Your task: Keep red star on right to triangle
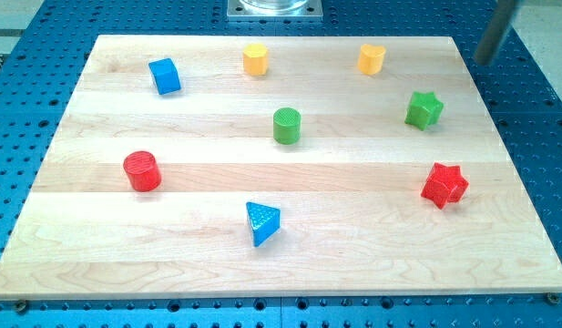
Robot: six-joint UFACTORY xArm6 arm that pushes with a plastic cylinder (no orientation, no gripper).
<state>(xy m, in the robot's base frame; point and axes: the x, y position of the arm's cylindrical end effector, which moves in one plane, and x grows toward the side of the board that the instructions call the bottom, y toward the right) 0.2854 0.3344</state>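
Observation:
The red star lies near the board's right edge, below the middle. The blue triangle lies near the view's bottom centre, far to the left of the star and a little lower. My rod shows blurred at the view's top right; its tip is just off the board's top right corner, well above the red star and not touching any block.
A green star sits above the red star. A green cylinder is at the centre, a red cylinder at the left, a blue cube at the top left. A yellow block and a yellow heart sit along the top.

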